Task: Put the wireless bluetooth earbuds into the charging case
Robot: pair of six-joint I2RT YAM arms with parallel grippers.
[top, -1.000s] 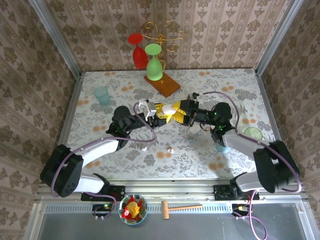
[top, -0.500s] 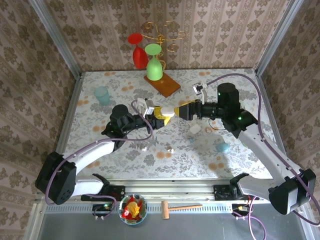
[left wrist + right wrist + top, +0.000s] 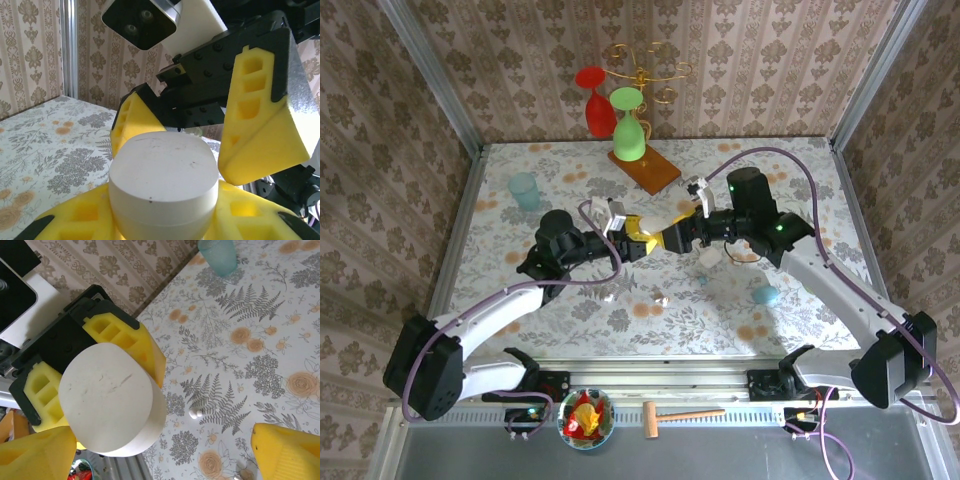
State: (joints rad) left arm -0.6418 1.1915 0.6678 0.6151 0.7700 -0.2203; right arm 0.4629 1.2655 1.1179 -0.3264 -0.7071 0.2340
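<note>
The charging case (image 3: 165,185) is a rounded white block with a seam round it, and my left gripper (image 3: 165,217) is shut on it between yellow fingers (image 3: 75,220). It is held above the table's middle, where the left gripper (image 3: 630,236) meets my right gripper (image 3: 667,238). The right gripper (image 3: 160,452) is open, its yellow fingertips (image 3: 287,452) set wide on either side of the case (image 3: 107,400) without touching it. Two tiny white earbuds (image 3: 608,297) (image 3: 661,299) lie on the tablecloth below. One earbud (image 3: 195,413) lies beyond the case in the right wrist view.
A second white case-like piece (image 3: 708,257) and a blue object (image 3: 767,295) lie under the right arm. A teal cup (image 3: 524,189) stands at the back left. A wooden base (image 3: 645,170) with green and red glasses and a gold stand sits at the back.
The right arm lifted and swung round from the right, and its gripper opened wide around the case. The left gripper kept its hold and shifted slightly.
</note>
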